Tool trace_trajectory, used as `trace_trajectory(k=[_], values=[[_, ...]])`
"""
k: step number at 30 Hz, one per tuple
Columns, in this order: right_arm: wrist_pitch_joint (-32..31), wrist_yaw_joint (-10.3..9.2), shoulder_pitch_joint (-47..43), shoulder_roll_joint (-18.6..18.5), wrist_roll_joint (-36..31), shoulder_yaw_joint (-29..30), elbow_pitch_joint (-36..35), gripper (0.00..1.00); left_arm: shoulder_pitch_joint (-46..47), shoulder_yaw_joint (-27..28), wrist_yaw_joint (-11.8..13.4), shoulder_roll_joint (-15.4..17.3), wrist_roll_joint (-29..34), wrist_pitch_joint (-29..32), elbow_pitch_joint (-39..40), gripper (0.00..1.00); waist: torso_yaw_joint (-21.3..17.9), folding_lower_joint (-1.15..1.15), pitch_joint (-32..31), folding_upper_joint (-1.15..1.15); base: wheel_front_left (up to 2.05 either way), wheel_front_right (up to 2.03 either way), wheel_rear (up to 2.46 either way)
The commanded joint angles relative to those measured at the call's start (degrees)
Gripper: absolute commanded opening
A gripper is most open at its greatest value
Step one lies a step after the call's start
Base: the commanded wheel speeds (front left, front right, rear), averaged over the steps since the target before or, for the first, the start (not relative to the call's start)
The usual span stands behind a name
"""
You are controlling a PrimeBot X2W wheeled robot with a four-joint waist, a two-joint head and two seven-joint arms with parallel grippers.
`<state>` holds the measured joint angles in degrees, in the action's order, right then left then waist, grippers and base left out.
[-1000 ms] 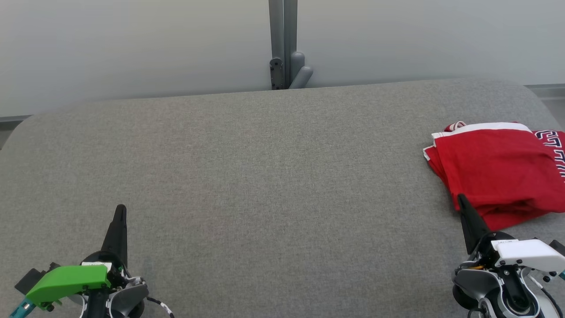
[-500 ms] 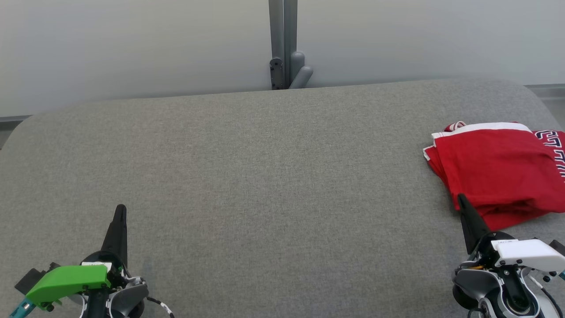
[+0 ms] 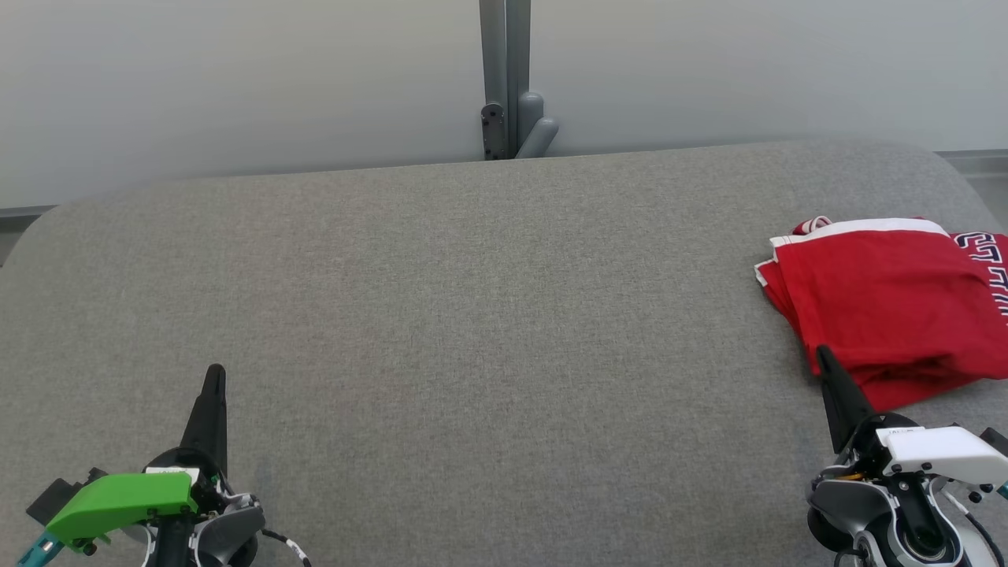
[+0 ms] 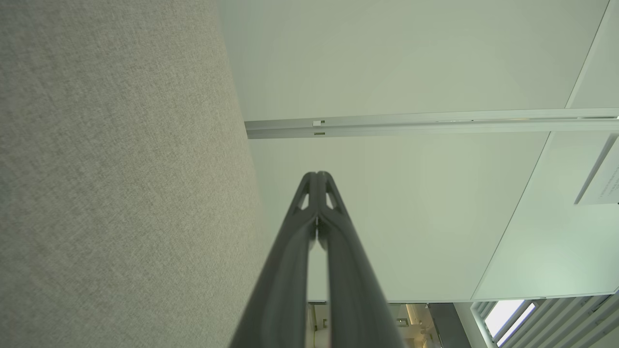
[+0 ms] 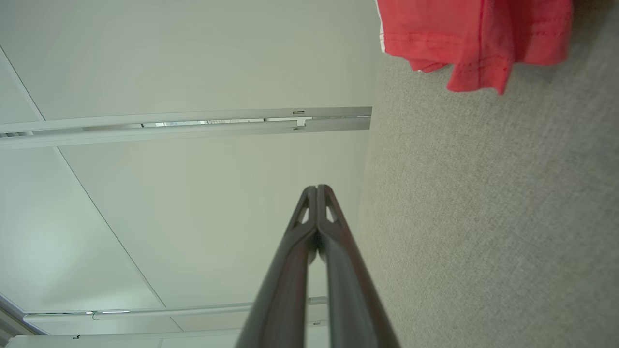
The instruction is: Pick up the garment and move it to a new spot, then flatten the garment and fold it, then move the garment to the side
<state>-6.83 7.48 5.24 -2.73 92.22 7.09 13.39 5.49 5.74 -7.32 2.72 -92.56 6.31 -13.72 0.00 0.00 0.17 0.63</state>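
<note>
The red garment (image 3: 882, 299) lies folded at the right edge of the grey counter (image 3: 488, 315), about midway between the far and near edges. It has a white band along its far side and dark lettering on the part by the edge.

The left hand (image 3: 214, 370) sits over the near left corner. The left wrist view shows its two fingers pressed together at the tips (image 4: 316, 174), holding nothing.

The right hand (image 3: 821, 350) is over the near right corner, pointing at the near-left corner of the garment. Its fingers are likewise pressed together and hold nothing (image 5: 316, 187). In the right wrist view, bare counter lies between the tips and the garment's hem (image 5: 464, 29), so hand and cloth are apart.
</note>
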Motion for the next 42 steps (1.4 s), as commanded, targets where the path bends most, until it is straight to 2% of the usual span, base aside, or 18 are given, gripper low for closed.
trace_trajectory(k=[1, 42], values=[[-0.23, 0.02, 0.50, -0.28, 0.43, 0.03, -0.21, 0.00, 0.92, 0.28, -0.32, 0.29, 0.03, -0.01, 0.00, 0.00, 0.00, 0.00, 0.00, -0.63, 0.00, 0.00, 0.00], [-0.23, 0.02, 0.50, -0.29, 0.43, 0.03, -0.21, 0.00, 0.92, 0.28, -0.33, 0.29, 0.03, -0.01, 0.00, 0.00, 0.00, 0.00, 0.00, -0.63, 0.00, 0.00, 0.00]])
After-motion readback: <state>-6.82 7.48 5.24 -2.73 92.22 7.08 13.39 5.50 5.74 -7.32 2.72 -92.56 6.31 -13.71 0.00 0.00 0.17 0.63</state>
